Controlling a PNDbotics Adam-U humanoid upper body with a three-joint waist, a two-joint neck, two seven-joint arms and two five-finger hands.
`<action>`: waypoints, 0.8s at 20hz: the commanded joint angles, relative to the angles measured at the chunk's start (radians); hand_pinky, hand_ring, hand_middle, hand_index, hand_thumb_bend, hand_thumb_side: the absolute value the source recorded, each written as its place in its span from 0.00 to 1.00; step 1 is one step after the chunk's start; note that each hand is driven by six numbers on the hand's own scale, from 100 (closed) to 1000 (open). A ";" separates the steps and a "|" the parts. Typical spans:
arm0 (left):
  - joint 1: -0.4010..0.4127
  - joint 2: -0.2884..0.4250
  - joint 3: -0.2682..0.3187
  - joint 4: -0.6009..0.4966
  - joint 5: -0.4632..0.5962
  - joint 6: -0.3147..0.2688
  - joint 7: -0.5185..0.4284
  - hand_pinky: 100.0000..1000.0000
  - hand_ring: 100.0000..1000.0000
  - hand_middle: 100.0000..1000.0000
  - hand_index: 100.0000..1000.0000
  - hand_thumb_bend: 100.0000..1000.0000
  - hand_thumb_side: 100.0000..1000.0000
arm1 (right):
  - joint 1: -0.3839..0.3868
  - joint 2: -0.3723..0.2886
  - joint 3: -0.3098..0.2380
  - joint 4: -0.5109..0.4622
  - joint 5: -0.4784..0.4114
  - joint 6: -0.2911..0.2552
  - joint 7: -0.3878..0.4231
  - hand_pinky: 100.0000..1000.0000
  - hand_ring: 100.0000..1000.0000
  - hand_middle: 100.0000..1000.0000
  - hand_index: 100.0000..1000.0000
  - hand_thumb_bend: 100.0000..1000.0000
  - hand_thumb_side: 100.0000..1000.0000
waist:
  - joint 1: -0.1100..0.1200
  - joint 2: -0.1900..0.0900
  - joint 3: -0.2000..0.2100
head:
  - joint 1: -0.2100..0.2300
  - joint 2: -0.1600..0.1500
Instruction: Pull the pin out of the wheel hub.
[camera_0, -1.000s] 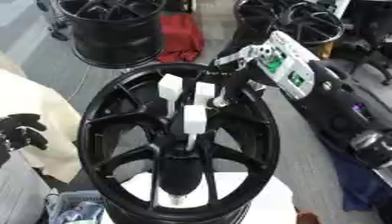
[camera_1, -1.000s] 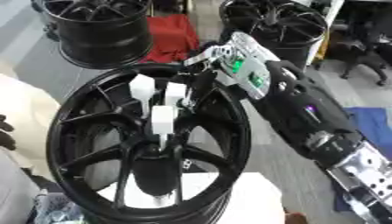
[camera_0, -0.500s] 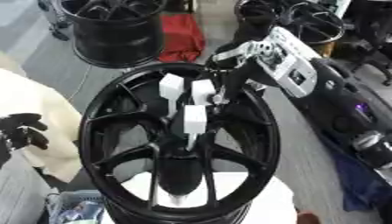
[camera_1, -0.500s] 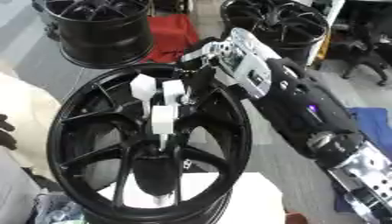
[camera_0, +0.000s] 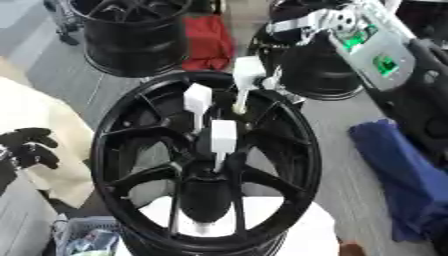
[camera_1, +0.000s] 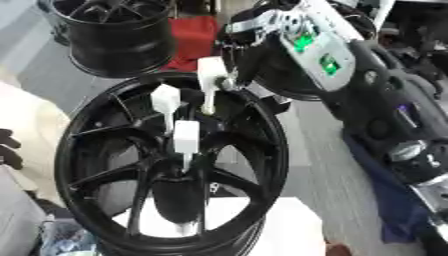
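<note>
A black wheel hub (camera_0: 289, 145) lies flat below me with white block-headed pins in its middle. Two pins (camera_0: 198, 100) (camera_0: 223, 137) stand in the centre. My right hand (camera_0: 302, 22) reaches in from the upper right and pinches a third pin (camera_0: 248, 72), which hangs tilted over the hub's far side with its thin shaft pointing down at the spokes. I cannot tell whether its tip still touches the hub. My left hand (camera_0: 26, 147) rests idle at the left edge, fingers relaxed, holding nothing.
Two other black wheels (camera_0: 131, 35) (camera_0: 315, 70) stand behind the hub with a red cloth (camera_0: 206, 35) between them. A blue cloth (camera_0: 402, 175) lies on the right, cream fabric (camera_0: 44, 115) on the left. The hub rests on a white stand (camera_0: 271, 220).
My right hand has risen and drawn back toward the far side, lifting the third pin up from beside the other two. The left hand has stayed put.
</note>
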 joint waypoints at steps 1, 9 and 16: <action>-0.004 0.014 0.008 -0.017 -0.004 0.004 0.001 0.54 0.54 0.59 0.77 0.00 0.78 | 0.006 -0.110 -0.075 -0.112 -0.039 0.027 -0.058 0.72 0.54 0.45 0.55 0.05 0.06 | 0.004 -0.014 -0.004 | 0.008 0.000; -0.009 0.016 0.019 -0.020 -0.003 0.006 0.001 0.54 0.54 0.59 0.77 0.00 0.78 | 0.307 -0.301 -0.293 -0.287 -0.052 0.063 -0.326 0.71 0.53 0.45 0.55 0.06 0.04 | 0.003 -0.006 -0.005 | 0.022 -0.005; -0.017 0.015 0.032 -0.020 -0.002 0.003 0.001 0.54 0.54 0.59 0.77 0.00 0.78 | 0.693 -0.261 -0.515 -0.239 -0.067 0.101 -0.723 0.68 0.51 0.44 0.55 0.09 0.05 | 0.008 0.007 -0.007 | 0.046 -0.012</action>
